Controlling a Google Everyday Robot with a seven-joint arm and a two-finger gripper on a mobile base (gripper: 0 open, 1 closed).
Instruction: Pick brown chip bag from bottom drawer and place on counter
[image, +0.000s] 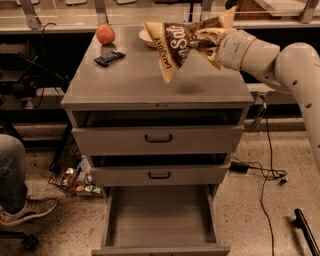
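Note:
The brown chip bag, dark brown with cream ends and white script, hangs tilted in the air above the right half of the counter. My gripper comes in from the right on a white arm and is shut on the bag's right end. The bag casts a shadow on the counter below it. The bottom drawer is pulled out and its grey tray holds nothing.
On the counter's back part lie a red apple, a small dark blue candy bar and a white bowl. The two upper drawers stand slightly open. A person's leg and shoe are at the left. Cables run over the floor at right.

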